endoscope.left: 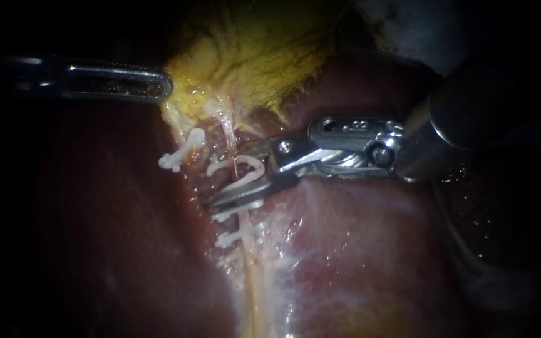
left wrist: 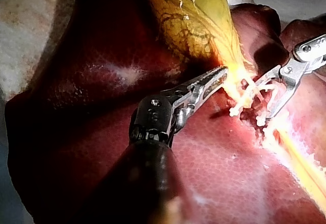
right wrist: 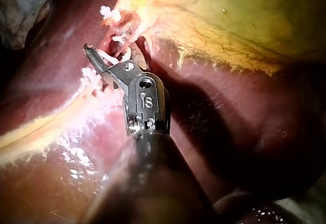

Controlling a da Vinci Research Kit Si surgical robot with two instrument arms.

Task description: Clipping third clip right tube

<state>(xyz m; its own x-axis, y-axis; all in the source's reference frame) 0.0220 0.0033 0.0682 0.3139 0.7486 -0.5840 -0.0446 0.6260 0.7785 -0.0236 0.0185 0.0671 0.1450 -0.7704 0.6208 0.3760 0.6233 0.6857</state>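
While right instrument holds an open clip in its jaws, right tube between them

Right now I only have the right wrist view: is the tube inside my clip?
Observer: Yes, the endoscope view shows the tube running through the open clip in your claw.
Operator: Any clips beyond it?
Observer: Yes, two more clips cross that tube, on the side away from the gallbladder.
Operator: And the left instrument?
Observer: The left instrument has its tip at the gallbladder's edge, well apart from your clip.
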